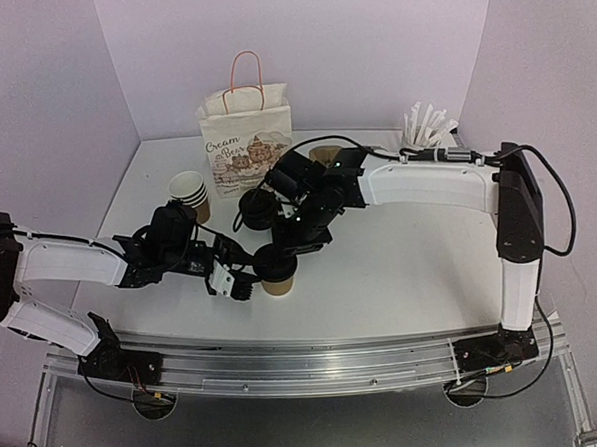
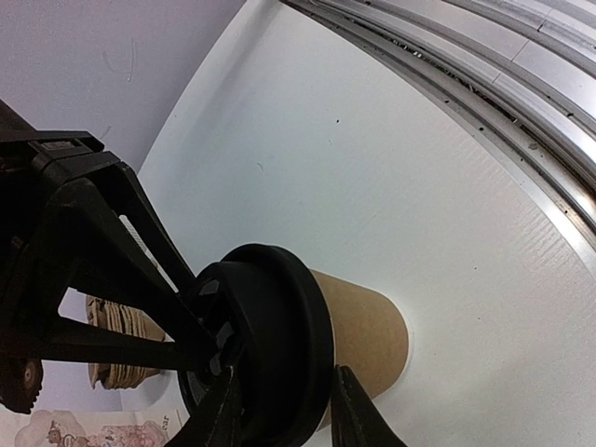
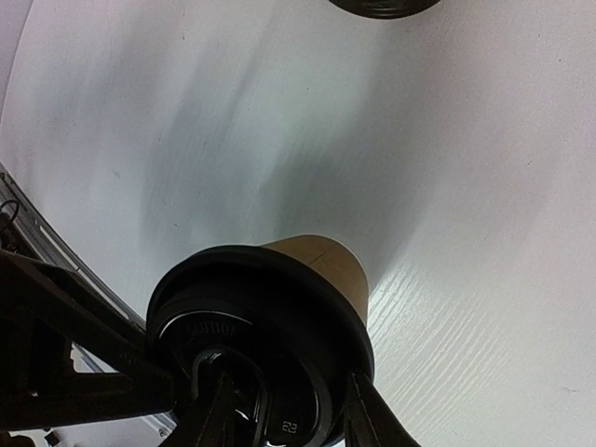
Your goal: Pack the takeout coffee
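takeout coffee (image 1: 278,277) stands upright; right fingers (image 3: 377,424) straddle its lid (image 3: 261,317) from above, left fingers (image 2: 363,419) flank its side; cannot tell if either grips.

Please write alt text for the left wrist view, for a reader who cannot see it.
A brown paper cup with a black lid stands on the white table. The left gripper's fingers flank it; the right gripper reaches the lid from the left.

Matt brown kraft-paper cup (image 2: 368,335) wears a smooth black plastic lid (image 2: 279,345) on a faintly ribbed white table (image 2: 372,168).
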